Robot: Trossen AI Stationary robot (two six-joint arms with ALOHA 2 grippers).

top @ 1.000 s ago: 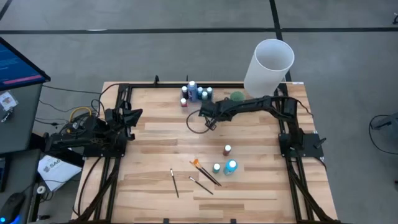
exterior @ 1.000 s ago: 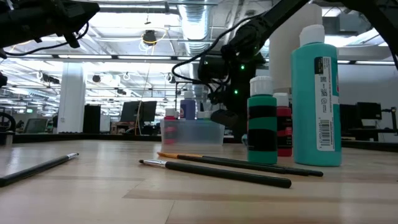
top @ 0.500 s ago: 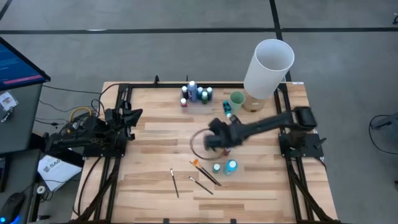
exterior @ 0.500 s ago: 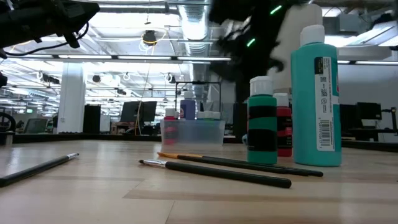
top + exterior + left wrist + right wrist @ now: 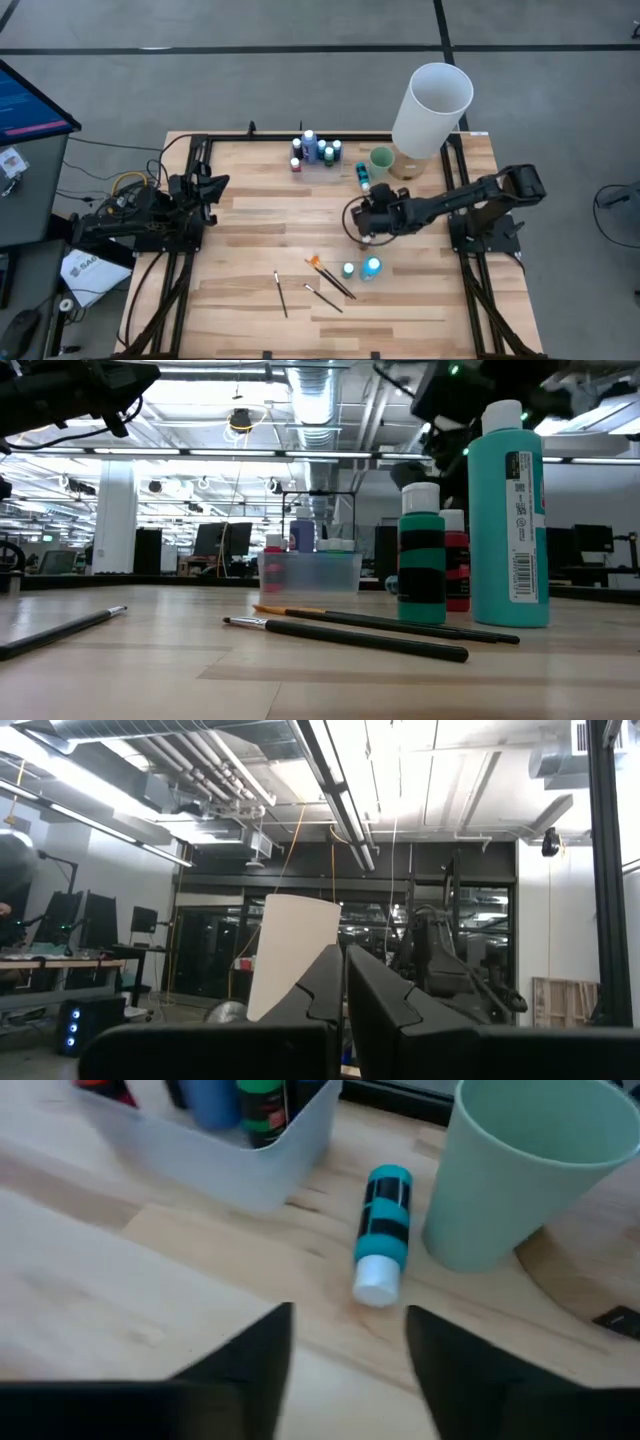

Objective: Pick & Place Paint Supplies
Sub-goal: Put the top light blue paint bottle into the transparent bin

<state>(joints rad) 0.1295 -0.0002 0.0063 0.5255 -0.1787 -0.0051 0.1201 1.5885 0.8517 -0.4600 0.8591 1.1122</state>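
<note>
My right gripper [image 5: 365, 212] hovers open over the table's middle, pointing down and toward the far edge, with nothing between its fingers [image 5: 250, 1370]. Just ahead of it a teal bottle [image 5: 383, 1230] lies on its side beside the pale green cup [image 5: 520, 1170]. A clear bin [image 5: 315, 152] at the far edge holds several bottles. Nearer the front stand two teal bottles [image 5: 371, 267] [image 5: 348, 269] and a red one [image 5: 455, 565]. Thin brushes [image 5: 330, 276] [image 5: 280, 293] lie flat near them. My left gripper [image 5: 345, 990] is shut, raised at the table's left.
A tall white cylinder [image 5: 432, 105] stands at the far right corner behind the cup. Dark frame rails [image 5: 195, 230] run along the table's left and right sides. Bare wood lies between the bin and the brushes.
My right gripper has left the area in front of the bin and swung toward the near edge and the table's right, drawing back toward its base and rolling its wrist. It has ended over the table's middle. The lying teal bottle, earlier under the arm, now shows.
</note>
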